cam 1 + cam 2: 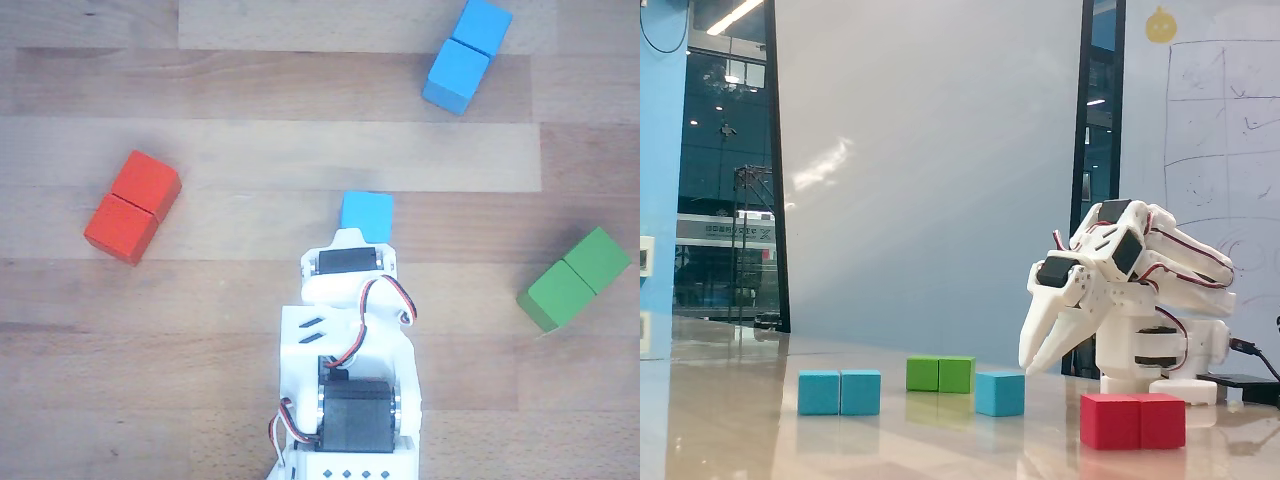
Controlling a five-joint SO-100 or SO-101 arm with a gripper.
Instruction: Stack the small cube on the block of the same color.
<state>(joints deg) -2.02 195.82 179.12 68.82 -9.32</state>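
Note:
The small cube (366, 212) (1000, 393) is light blue and rests on the wooden table, just ahead of the arm's wrist (348, 262) in the other view. The blue block (467, 55) (840, 392), two cubes long with a seam, lies flat farther off, at the top right of the other view and at the left of the fixed view. In the fixed view my gripper (1030, 368) hangs a little above the table, just right of the small cube. Its fingers point down with the tips together and hold nothing. The arm hides the fingers in the other view.
A red double block (132, 206) (1133, 421) lies left of the arm in the other view. A green double block (575, 279) (940, 374) lies to its right there. The arm's base (1150, 350) stands at the right of the fixed view.

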